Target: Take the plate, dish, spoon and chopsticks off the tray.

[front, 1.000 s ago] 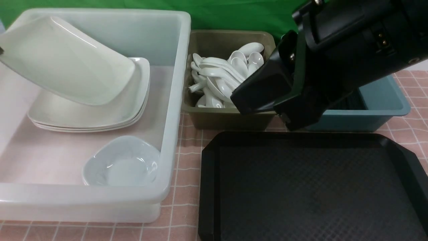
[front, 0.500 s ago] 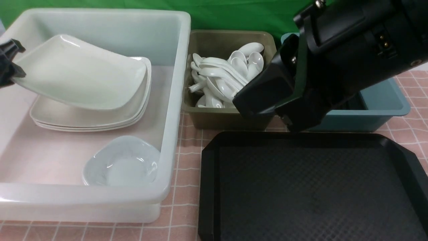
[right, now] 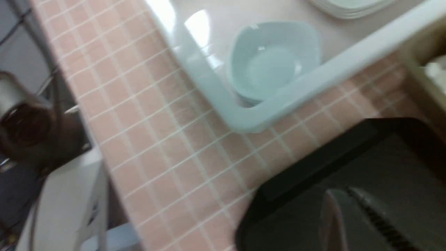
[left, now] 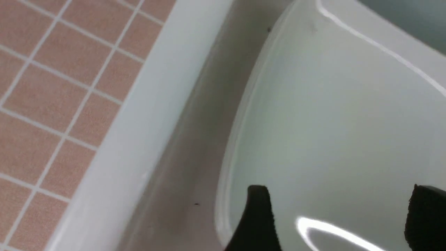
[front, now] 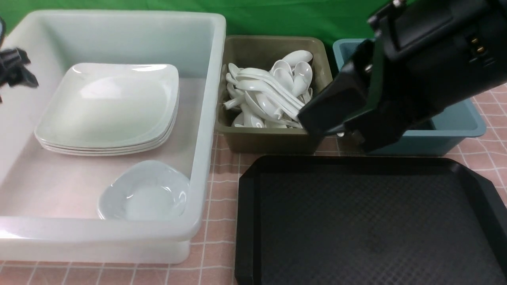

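The black tray (front: 368, 221) lies bare in front of me. The top plate (front: 109, 103) rests flat on a stack of plates in the white bin (front: 210, 130). In the left wrist view my left gripper (left: 339, 209) hovers open just above the plate (left: 331, 122), touching nothing. The front view has it (front: 21, 75) at the bin's far left wall. The pale dish (front: 144, 192) sits in the bin's near corner. White spoons (front: 265, 91) fill the olive bin (front: 269, 140). My right gripper (right: 345, 193) is shut and empty over the tray's (right: 383, 157) corner. The chopsticks are out of view.
A blue bin (front: 455, 122) stands at the back right, with my right arm (front: 416, 67) hiding most of it. The three bins line the far side of the pink checked tablecloth (front: 223, 186). Behind them hangs a green backdrop.
The left gripper opened and let go of the tilted plate, which dropped flat onto the stack. That gripper moved down a little. The right arm shifted right.
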